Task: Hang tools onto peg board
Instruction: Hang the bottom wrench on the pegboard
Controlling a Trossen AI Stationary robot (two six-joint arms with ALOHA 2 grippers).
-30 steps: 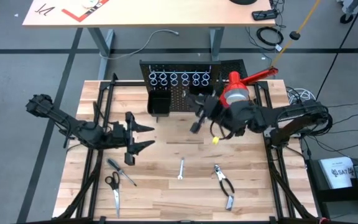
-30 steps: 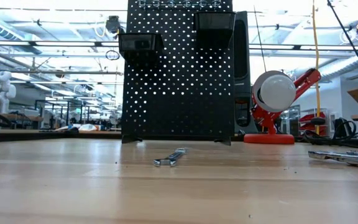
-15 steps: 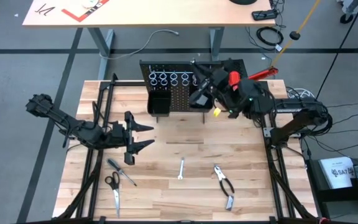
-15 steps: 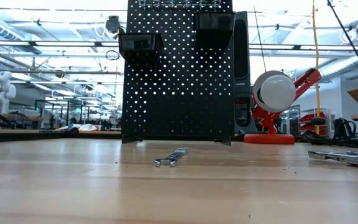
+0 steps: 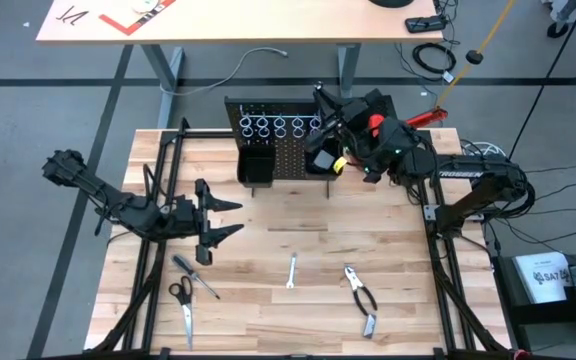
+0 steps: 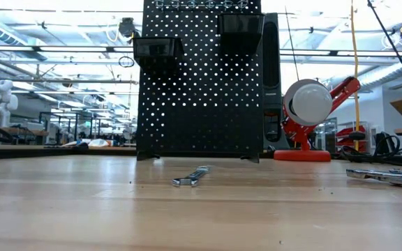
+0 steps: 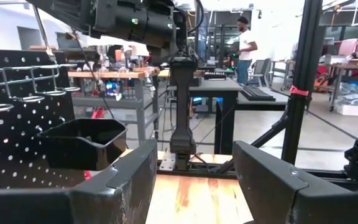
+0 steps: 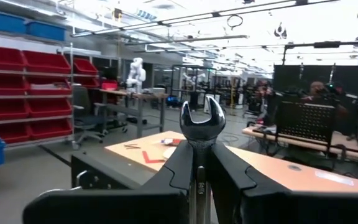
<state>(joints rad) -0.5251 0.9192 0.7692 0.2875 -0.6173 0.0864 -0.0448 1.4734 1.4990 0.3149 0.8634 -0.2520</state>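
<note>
1. The red-and-white lamp (image 5: pixel 376 124) is sitting right next to the peg board (image 5: pixel 286 150), at the back of the table (image 5: pixel 268 300), and the right arm is reaching over it, so the lamp is mostly covered from above. In the low view it's standing just right of the board.
2. The right gripper (image 5: pixel 320 100) is hovering above the board's top edge, near the right end of the row of silver rings (image 5: pixel 280 126). Its fingers are clamping a silver wrench (image 8: pixel 202 122), and the wrist view shows the open-end jaw sticking out past the fingertips, long axis in line with the gripper.
3. The left gripper (image 5: pixel 226 219) is waiting over the left-middle of the table with its fingers spread apart, nothing in them.
4. Other tools are lying flat on the wood: scissors (image 5: pixel 182 304) and a thin screwdriver (image 5: pixel 196 276) front left, another wrench (image 5: pixel 292 270) in the middle pointing roughly front to back, and pliers (image 5: pixel 361 290) to its right.
5. A person (image 7: pixel 246 46) is standing way back in the room, off the table.
</note>
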